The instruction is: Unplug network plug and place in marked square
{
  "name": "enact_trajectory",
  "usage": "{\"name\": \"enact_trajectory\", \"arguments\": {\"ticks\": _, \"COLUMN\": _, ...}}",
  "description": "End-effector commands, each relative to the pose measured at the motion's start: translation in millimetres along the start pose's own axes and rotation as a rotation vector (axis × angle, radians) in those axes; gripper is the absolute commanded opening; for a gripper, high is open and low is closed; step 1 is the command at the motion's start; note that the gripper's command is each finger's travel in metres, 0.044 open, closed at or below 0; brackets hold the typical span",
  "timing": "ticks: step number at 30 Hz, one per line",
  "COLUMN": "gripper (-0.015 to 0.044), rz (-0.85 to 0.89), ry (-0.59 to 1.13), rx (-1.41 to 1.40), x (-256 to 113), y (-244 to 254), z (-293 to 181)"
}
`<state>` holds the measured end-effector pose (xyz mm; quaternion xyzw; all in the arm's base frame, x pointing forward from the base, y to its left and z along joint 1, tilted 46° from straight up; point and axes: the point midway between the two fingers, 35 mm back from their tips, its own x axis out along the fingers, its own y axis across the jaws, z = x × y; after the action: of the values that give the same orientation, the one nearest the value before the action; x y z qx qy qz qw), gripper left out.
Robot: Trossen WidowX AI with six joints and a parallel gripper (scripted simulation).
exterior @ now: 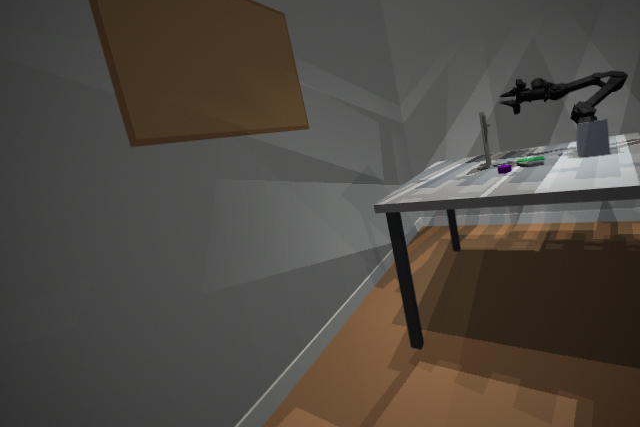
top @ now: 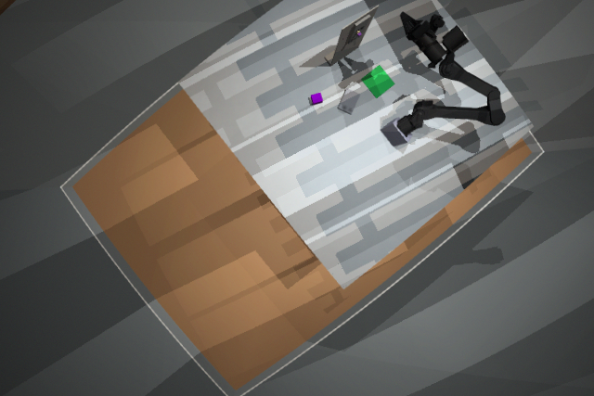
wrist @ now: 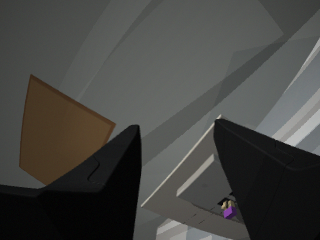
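The upright panel [top: 342, 44] [exterior: 484, 139] [wrist: 165, 194] stands on the table, with a grey socket housing [wrist: 200, 185] on its face. The plug, small with purple and beige parts [top: 358, 32] [wrist: 229, 212], sits at the socket, partly behind the right finger in the wrist view. Its tab is too small to make out. A green square [top: 378, 81] [exterior: 531, 159] lies on the table in front of the panel. My gripper [top: 403, 17] [exterior: 500, 99] [wrist: 177, 131] is partly open and empty. It hangs above the panel's top height, in front of it and apart from it.
A small purple block [top: 316, 98] [exterior: 504, 169] lies on the table to the left of the green square in the top view. A thin grey plate [top: 348, 100] lies between them. The arm's grey base block [top: 393, 134] [exterior: 592, 138] stands farther back.
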<state>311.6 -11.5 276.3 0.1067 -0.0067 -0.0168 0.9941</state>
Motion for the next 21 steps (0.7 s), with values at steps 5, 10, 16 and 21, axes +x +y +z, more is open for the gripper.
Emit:
{"name": "enact_trajectory", "arguments": {"ticks": 5, "gripper": 0.0156, "rz": -0.02, "ry": 0.055, "rx": 0.171, "x": -9, "y": -15, "z": -47}}
{"name": "enact_trajectory", "arguments": {"ticks": 10, "gripper": 0.0156, "rz": -0.038, "ry": 0.086, "rx": 0.271, "x": -17, "y": -24, "z": -74}}
{"name": "enact_trajectory", "arguments": {"ticks": 16, "gripper": 0.0156, "rz": -0.063, "ry": 0.122, "rx": 0.393, "x": -29, "y": -34, "z": -106}}
{"name": "enact_trajectory", "arguments": {"ticks": 21, "gripper": 0.0156, "rz": -0.087, "ry": 0.149, "rx": 0.496, "x": -40, "y": -41, "z": -132}}
